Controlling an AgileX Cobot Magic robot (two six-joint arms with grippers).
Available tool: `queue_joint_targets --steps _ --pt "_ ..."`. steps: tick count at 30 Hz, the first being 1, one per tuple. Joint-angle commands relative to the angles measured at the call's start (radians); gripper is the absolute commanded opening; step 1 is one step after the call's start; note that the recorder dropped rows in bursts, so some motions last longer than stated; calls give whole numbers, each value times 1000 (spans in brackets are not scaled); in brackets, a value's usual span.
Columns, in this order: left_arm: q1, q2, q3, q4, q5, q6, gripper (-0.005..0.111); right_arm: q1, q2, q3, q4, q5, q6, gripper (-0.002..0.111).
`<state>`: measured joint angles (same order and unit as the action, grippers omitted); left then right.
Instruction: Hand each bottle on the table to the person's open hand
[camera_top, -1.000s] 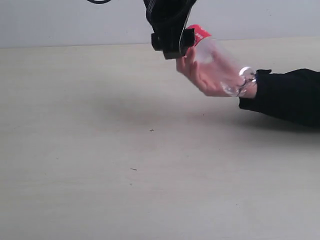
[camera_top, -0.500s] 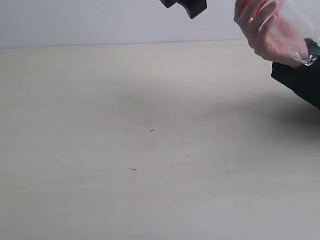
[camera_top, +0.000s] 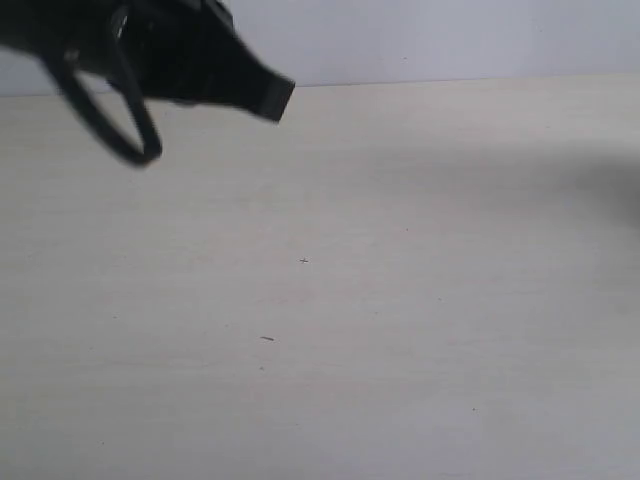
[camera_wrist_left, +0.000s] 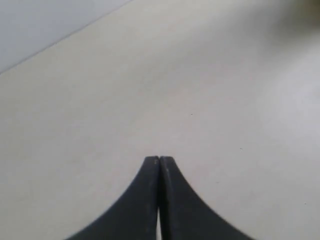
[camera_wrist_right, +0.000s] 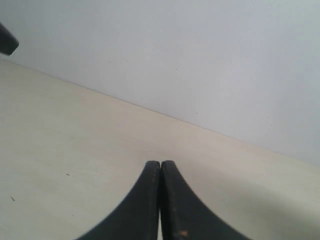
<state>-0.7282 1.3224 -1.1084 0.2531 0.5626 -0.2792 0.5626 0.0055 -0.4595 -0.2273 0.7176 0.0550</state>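
My left gripper (camera_wrist_left: 159, 161) has its jaws pressed flat together with nothing between them. It hangs above the far left of the table (camera_top: 400, 330), and its dark tip points right along the far edge. My right gripper (camera_wrist_right: 160, 164) is also closed on nothing, raised over the pale wood and facing the wall (camera_wrist_right: 200, 60). I judge that both are held this way because there is nothing to carry: pinched-together jaws make a slim shape and keep out of the way.

No bottle shows in any view, on the table or in my jaws, and the person's hand is out of sight. So I cannot say where the bottles are. Either they are all handed over or any that are left lie outside what I can see. A soft shadow (camera_top: 590, 180) falls on the far right of the wood, but what casts it is not visible.

The table reaches back to a straight edge under the wall. The rest is open surface with only a few tiny specks (camera_top: 303, 261), so there is free room to sweep left, right or nearer. A cable loop (camera_top: 128, 135) dangles under my left arm, and I would keep that off the wood.
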Motion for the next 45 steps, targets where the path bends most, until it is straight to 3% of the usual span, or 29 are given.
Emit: queue_joint_targets --steps 1,4,7,36,40,45 --pt "6 -137 337 6 -355 -73 0 -4 -5 4 -4 -9 -2 0" --pt "10 -214 524 6 -552 -84 0 -4 -5 4 -4 -9 -2 0" --pt "10 -255 599 6 -602 -72 0 -4 -5 4 -4 -9 -2 0" --pt "16 -277 601 21 -596 -40 0 -4 -5 4 -4 -9 -2 0" --pt "95 -398 613 24 -572 -44 0 -4 -5 4 -4 -9 -2 0" --pt "314 -680 699 21 -458 -326 0 -4 -5 4 -4 -9 -2 0"
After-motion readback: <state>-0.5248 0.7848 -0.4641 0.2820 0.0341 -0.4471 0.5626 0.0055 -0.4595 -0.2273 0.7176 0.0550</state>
